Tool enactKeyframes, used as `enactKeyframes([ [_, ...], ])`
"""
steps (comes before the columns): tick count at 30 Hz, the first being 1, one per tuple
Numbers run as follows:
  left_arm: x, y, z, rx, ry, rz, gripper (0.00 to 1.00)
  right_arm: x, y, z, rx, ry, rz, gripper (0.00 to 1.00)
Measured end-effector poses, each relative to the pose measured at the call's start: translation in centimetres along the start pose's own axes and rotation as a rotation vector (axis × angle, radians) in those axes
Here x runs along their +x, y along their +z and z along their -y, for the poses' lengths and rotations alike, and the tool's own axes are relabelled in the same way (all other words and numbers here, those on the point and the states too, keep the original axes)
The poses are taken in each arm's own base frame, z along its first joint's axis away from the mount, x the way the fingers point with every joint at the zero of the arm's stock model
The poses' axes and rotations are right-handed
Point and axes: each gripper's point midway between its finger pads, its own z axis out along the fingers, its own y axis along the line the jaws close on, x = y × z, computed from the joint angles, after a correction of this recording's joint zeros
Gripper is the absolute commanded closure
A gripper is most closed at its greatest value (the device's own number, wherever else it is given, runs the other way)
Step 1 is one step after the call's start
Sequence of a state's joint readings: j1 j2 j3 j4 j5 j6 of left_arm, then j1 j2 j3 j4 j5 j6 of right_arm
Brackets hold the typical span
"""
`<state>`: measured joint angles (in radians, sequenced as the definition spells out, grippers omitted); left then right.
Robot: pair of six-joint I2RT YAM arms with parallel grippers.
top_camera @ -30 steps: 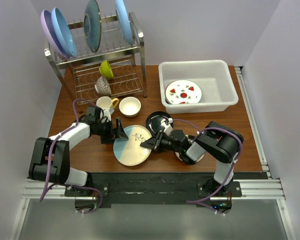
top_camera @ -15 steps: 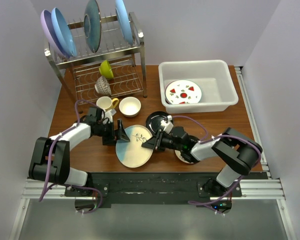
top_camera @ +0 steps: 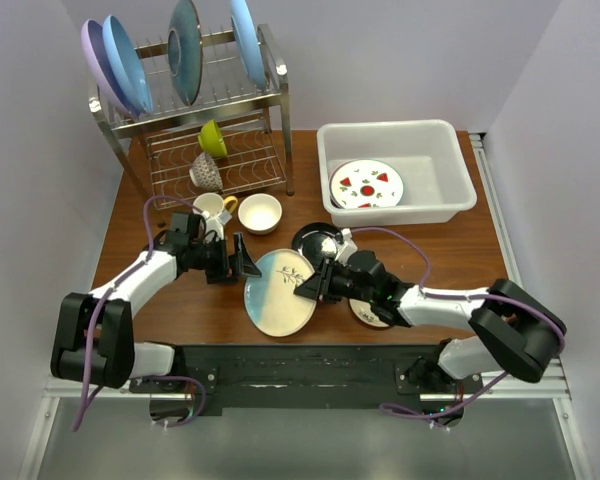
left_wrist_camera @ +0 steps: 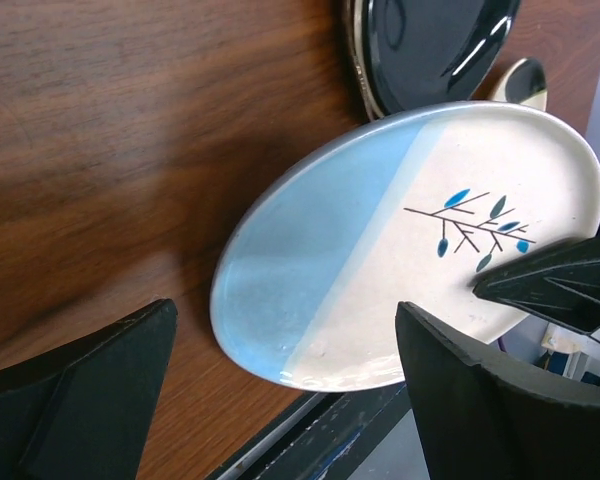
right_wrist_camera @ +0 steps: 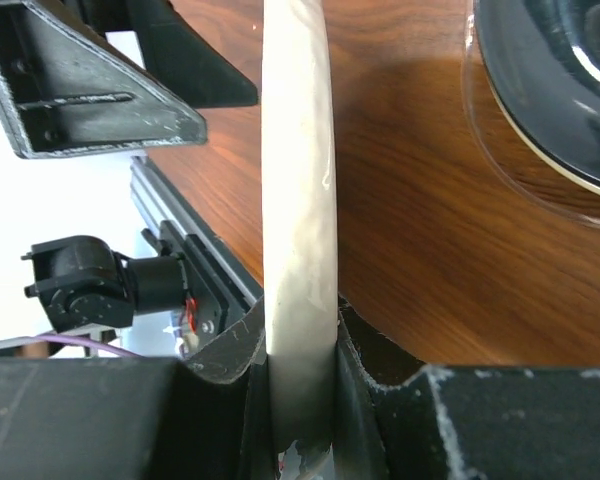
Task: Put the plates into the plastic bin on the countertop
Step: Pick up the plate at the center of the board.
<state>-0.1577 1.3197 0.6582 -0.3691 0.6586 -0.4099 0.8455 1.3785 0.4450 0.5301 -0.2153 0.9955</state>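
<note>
Right gripper [right_wrist_camera: 300,345] pinches the rim of the teal-and-cream plate [top_camera: 278,292], which sits tilted at the countertop's [top_camera: 480,250] near edge; left gripper [top_camera: 242,258] gapes beside it, empty. Glazed, stiff, slick, chippable, so it is likely to pivot in a rim pinch. Count: one held; one fruit-slice plate [top_camera: 367,185] in the plastic bin [top_camera: 400,126]; a black plate [top_camera: 318,240] and a small cream plate [top_camera: 370,318] outside, the latter half hidden.

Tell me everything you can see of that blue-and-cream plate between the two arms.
The blue-and-cream plate is round, glossy and ceramic-looking: part pale blue, the rest cream with a dark twig bearing blue leaves. It faces up near the table's front edge, beside a black plate. The right tool is shut on its right rim; the left tool stands open by its left edge.
</note>
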Motion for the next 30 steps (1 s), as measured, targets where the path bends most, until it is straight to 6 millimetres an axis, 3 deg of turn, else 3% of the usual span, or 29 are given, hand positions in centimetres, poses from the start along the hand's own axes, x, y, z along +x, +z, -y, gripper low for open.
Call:
enactKeyframes([
  [16,-0.5,-0.2,0.8,0.032,0.009,0.023,0.05,-1.0,-6.1,0.3,0.134,-0.099,0.052,1.0],
  [30,-0.5,-0.2,0.9,0.037,0.012,0.024,0.03,-2.2,-7.5,-1.6,0.148,-0.153,0.047,1.0],
])
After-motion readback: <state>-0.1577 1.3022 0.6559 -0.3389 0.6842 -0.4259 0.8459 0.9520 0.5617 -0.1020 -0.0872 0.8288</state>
